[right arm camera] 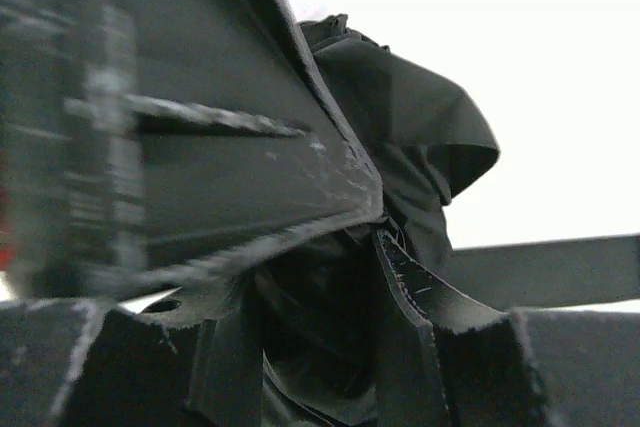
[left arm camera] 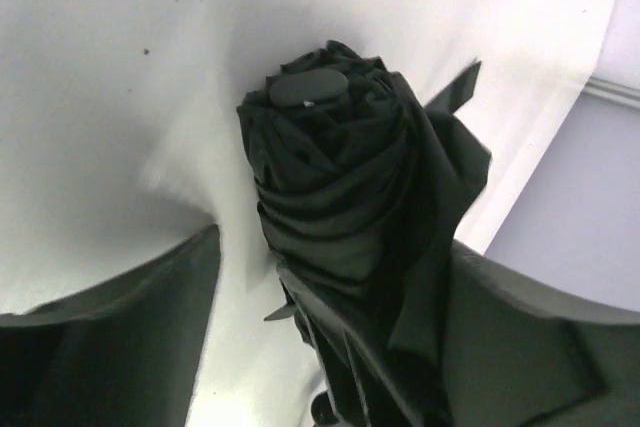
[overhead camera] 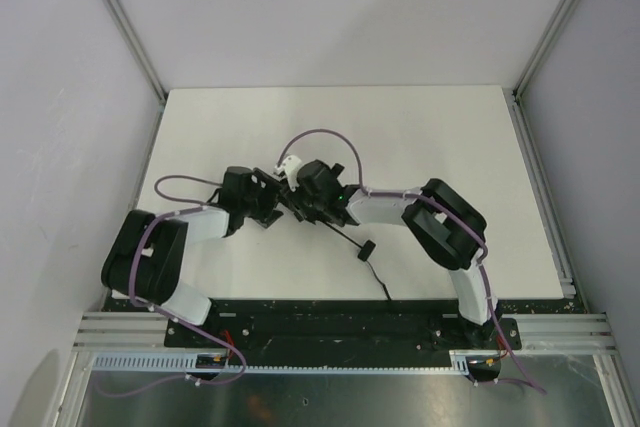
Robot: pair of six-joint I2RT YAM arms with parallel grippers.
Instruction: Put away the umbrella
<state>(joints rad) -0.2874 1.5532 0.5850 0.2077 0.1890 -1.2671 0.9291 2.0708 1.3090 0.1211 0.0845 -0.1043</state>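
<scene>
The black folded umbrella stands between my left gripper's fingers, its round tip cap facing the camera. It leans on the right finger, and white table shows between it and the left finger. My left gripper is open around it. In the right wrist view my right gripper is closed on the umbrella's strap and bunched fabric. In the top view both grippers, left and right, meet at mid-table and hide most of the umbrella. Its thin wrist cord trails toward the near edge.
The white table is bounded by grey walls and aluminium rails on the left and right. Purple cables loop over both arms. The black base plate lies along the near edge.
</scene>
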